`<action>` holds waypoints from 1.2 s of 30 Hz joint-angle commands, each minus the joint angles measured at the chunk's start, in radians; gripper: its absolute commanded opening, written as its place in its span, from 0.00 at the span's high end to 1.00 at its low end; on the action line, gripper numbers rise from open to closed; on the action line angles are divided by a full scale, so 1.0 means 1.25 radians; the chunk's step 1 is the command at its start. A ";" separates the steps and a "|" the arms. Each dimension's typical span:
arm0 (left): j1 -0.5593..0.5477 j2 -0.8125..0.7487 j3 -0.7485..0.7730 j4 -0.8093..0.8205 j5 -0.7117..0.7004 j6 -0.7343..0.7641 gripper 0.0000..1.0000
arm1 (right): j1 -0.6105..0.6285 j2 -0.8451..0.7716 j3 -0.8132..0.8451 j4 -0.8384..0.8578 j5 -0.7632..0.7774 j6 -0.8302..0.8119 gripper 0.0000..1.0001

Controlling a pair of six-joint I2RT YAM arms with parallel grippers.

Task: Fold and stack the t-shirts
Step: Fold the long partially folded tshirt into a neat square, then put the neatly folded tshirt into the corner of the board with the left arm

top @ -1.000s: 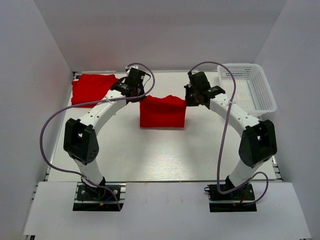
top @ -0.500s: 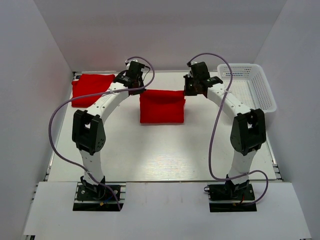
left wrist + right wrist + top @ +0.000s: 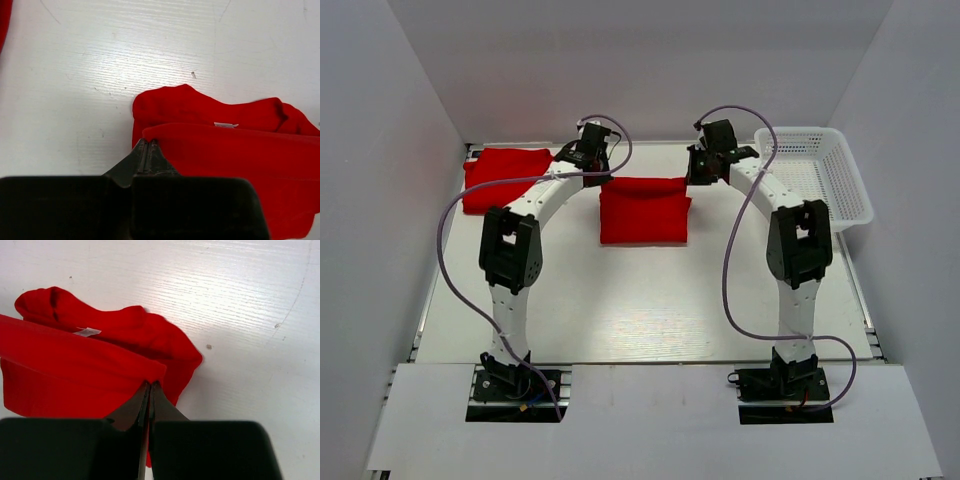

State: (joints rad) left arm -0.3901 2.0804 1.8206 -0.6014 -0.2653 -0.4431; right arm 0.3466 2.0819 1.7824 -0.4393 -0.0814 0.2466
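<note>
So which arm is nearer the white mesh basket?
Right. The right arm pinches the middle t-shirt at its corner toward the white mesh basket; the left arm pinches the opposite corner, farther away.

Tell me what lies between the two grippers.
A red t-shirt: its far edge spans from the left gripper to the right gripper, both pinching it, as the top view shows.

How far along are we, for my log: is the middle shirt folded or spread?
Folded, not spread: the middle shirt lies doubled, and the left gripper and right gripper each pinch a corner of its upper layer.
</note>
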 commanded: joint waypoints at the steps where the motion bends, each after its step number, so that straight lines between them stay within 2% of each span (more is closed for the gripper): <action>1: 0.020 0.002 0.037 0.012 -0.016 0.027 1.00 | -0.026 0.019 0.053 0.016 -0.016 -0.012 1.00; 11: 0.035 0.059 0.075 0.018 0.007 0.000 1.00 | -0.045 0.105 0.118 0.014 -0.069 -0.008 0.98; 12: 0.042 0.067 0.088 0.010 0.007 0.000 0.92 | -0.045 0.125 0.134 0.014 -0.073 -0.012 0.85; 13: 0.042 0.067 0.096 0.000 -0.002 -0.009 0.40 | -0.049 0.127 0.156 0.015 -0.098 -0.014 0.77; 14: 0.042 0.067 0.104 0.000 -0.003 -0.009 0.05 | -0.050 0.135 0.168 0.012 -0.105 -0.017 0.69; 15: 0.049 0.067 0.123 -0.007 -0.003 -0.009 0.00 | -0.053 0.141 0.180 0.003 -0.114 -0.017 0.58; 16: 0.049 0.067 0.130 -0.007 -0.003 -0.009 0.00 | -0.053 0.146 0.207 -0.003 -0.125 -0.019 0.12; 20: 0.058 0.032 0.146 -0.007 -0.003 0.001 0.00 | -0.055 0.096 0.217 -0.011 -0.128 -0.018 0.10; 22: 0.058 0.011 0.123 -0.007 0.005 0.010 0.00 | -0.053 0.065 0.174 0.002 -0.125 -0.016 0.10; 23: 0.058 -0.010 0.113 -0.016 0.015 0.018 0.00 | -0.053 0.011 0.107 0.016 -0.130 -0.019 0.10; 31: 0.058 -0.032 0.008 -0.039 0.176 0.090 0.00 | -0.045 -0.151 -0.146 0.074 -0.136 0.004 0.10; 36: 0.058 -0.025 -0.072 0.024 0.243 0.099 0.00 | -0.045 -0.174 -0.195 0.072 -0.128 0.005 0.10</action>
State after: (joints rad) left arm -0.3134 2.1036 1.7706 -0.6140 -0.0547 -0.3477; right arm 0.2886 1.8854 1.5768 -0.3771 -0.2390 0.2481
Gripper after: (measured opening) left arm 0.992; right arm 0.902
